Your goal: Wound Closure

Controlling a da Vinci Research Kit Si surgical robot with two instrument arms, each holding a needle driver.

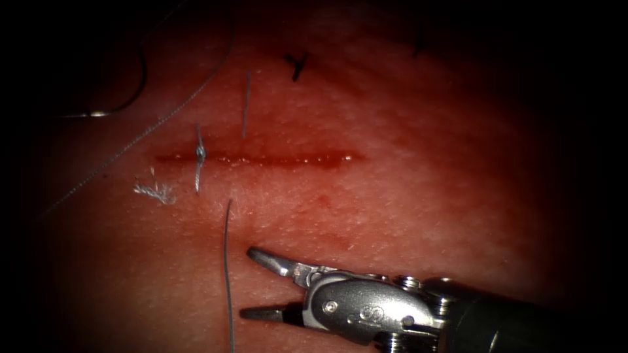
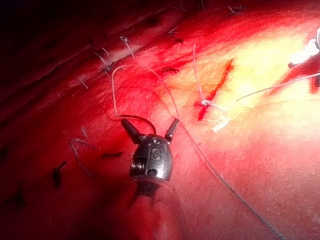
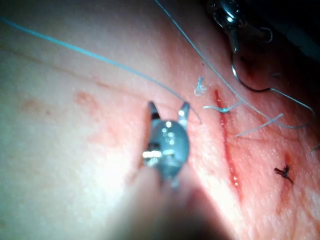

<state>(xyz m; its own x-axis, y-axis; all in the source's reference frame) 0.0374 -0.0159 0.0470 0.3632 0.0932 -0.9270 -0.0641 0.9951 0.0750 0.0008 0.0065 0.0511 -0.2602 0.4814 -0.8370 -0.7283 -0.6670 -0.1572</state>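
The cut [image 1: 275, 159] runs across the tissue [image 1: 405, 196], with one knotted stitch [image 1: 199, 153] near its left end. My right tool [image 1: 254, 285] is below the cut with its jaws open and nothing in them. A strand of thread [image 1: 227, 261] runs just left of its jaws. The curved needle [image 1: 134, 91] lies on the tissue far up and left of the cut, not in the tissue. My left tool [image 2: 150, 126] has its jaws open over the needle [image 2: 142, 120], holding nothing. In the right wrist view the needle [image 3: 247, 86] lies just beyond the left tool [image 3: 227, 15].
Long thread [image 1: 150, 127] trails from the needle across the tissue's left side. A frayed cut end [image 1: 156, 193] lies below the knot, and a short strand [image 1: 246, 104] stands above the cut. Dark old stitches [image 1: 297, 64] sit further up.
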